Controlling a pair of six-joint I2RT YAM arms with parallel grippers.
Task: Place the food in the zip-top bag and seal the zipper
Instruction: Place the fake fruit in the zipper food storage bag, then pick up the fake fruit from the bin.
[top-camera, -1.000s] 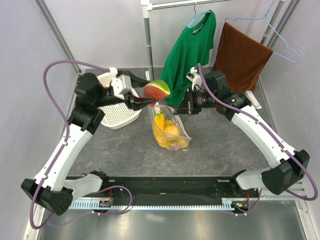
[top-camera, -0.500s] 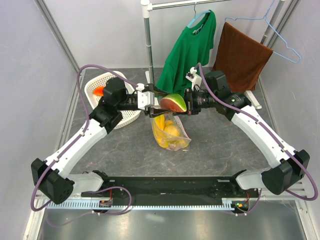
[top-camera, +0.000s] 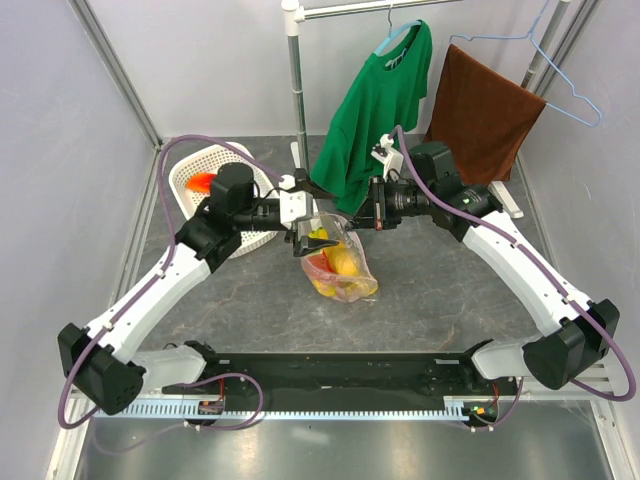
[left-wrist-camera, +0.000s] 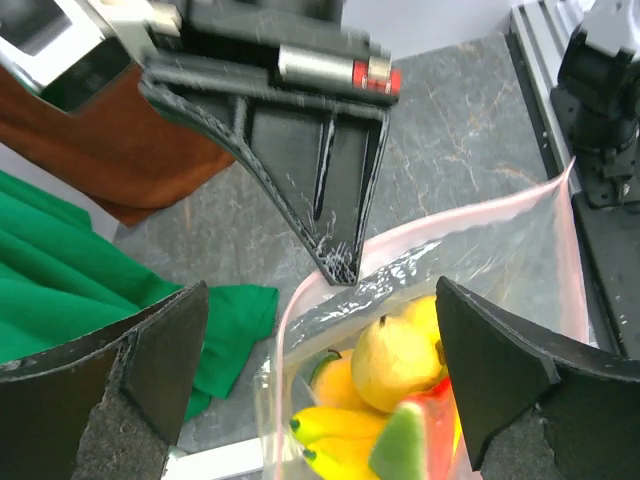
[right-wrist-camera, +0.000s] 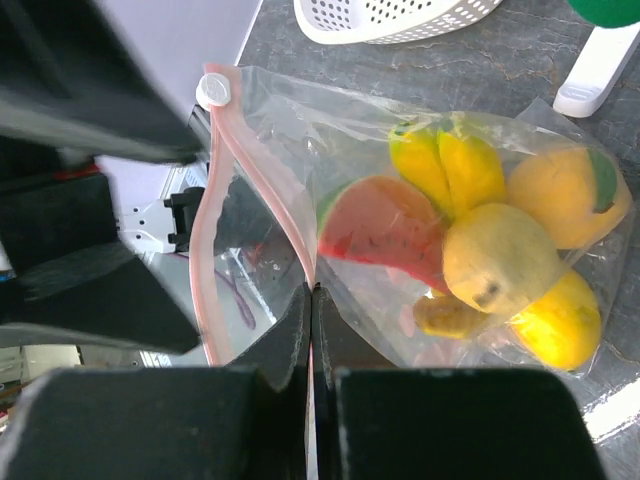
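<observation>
the right gripper (right-wrist-camera: 311, 290) is clamping the thin pinkish zipper strip (right-wrist-camera: 262, 195) of the clear crinkly plastic bag (top-camera: 345, 272). the left gripper (left-wrist-camera: 320, 360) is hovering over its mouth, jaws wide apart. yellow toy fruits (right-wrist-camera: 500, 260) and a red-and-green watermelon piece (right-wrist-camera: 380, 230) are sitting inside.

White arm links (top-camera: 150, 290); black joints (top-camera: 233, 185); purple cables (top-camera: 205, 143); dark grey fingers (left-wrist-camera: 130, 390).

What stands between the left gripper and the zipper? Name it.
Nothing visible does. The left gripper hangs open above the mouth of the zip-top bag, the zipper below; the right gripper is shut on that strip.
</observation>
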